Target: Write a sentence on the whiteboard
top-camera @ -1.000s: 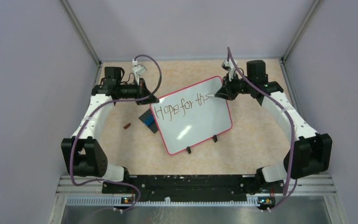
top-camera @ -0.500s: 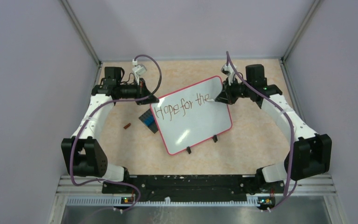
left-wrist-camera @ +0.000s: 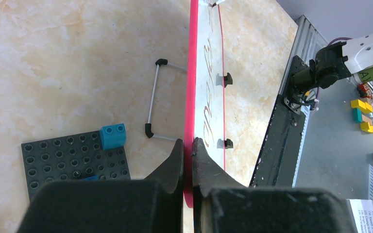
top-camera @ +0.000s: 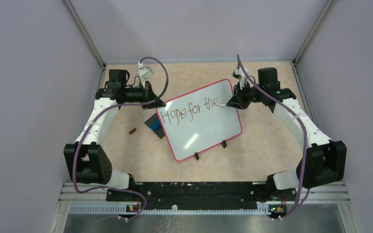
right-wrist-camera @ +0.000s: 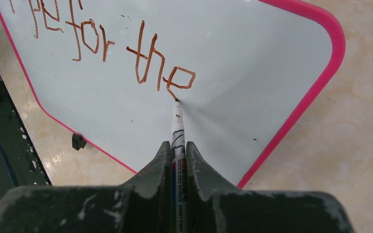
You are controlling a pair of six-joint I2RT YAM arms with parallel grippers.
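Note:
The whiteboard (top-camera: 209, 130), glossy white with a pink frame, stands tilted mid-table. My left gripper (top-camera: 161, 103) is shut on its left corner; in the left wrist view the pink frame edge (left-wrist-camera: 193, 73) runs straight between the closed left gripper (left-wrist-camera: 188, 143) jaws. My right gripper (top-camera: 230, 101) is shut on a white marker (right-wrist-camera: 177, 126), whose tip touches the board just under the letter "e". The sentence (right-wrist-camera: 141, 63) reads "Hope for the" in red-brown strokes along the board's upper part (top-camera: 187, 112).
A black studded plate (left-wrist-camera: 73, 155) with a small blue brick (left-wrist-camera: 112, 136) lies behind the board's left side. The board's wire stand (left-wrist-camera: 153, 104) and two black feet (top-camera: 223, 143) rest on the table. A small brown piece (top-camera: 132, 130) lies at the left.
The right gripper has moved slightly right along the board and the marker has added the "e" after "th". The left gripper and the board have not moved.

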